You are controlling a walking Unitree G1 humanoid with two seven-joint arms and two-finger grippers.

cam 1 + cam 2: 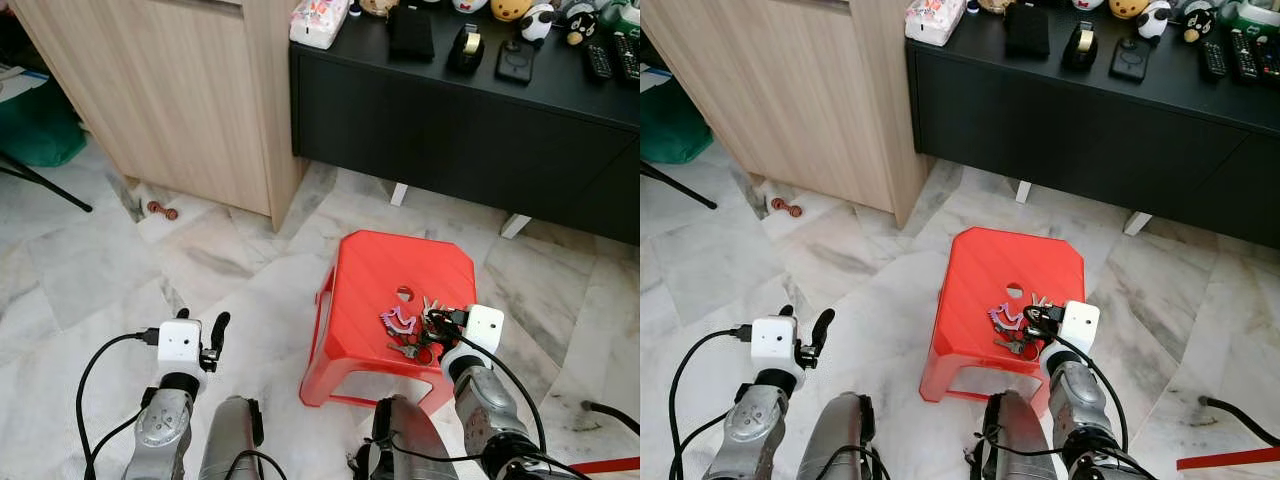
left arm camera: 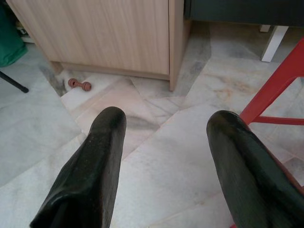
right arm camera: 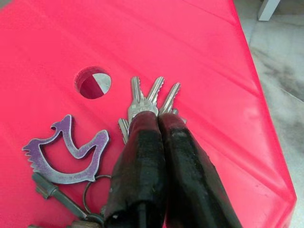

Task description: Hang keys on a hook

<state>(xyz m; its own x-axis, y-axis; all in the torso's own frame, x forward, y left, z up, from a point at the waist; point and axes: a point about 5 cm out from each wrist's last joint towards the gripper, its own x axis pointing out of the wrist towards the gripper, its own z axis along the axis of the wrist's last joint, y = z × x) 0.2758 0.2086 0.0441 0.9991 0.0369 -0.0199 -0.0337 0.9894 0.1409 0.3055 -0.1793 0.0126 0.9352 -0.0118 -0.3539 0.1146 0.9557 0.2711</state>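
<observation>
A bunch of silver keys [image 3: 153,93] with a purple bird-shaped keychain [image 3: 66,152] lies on a red plastic stool [image 1: 400,260], near its round centre hole [image 3: 93,82]. My right gripper [image 3: 158,118] is down on the stool top, its two black fingers pressed together over the key heads, with the blades fanning out past the tips. In the left eye view that gripper [image 1: 436,322] sits at the stool's right front part. My left gripper [image 2: 164,123] hangs open over the marble floor left of the stool, holding nothing.
A light wooden cabinet [image 1: 170,90] stands at the back left and a black sideboard [image 1: 450,130] with small items behind the stool. A small brown toy [image 1: 162,210] lies by the cabinet foot. A black cable [image 1: 610,415] runs across the floor at right.
</observation>
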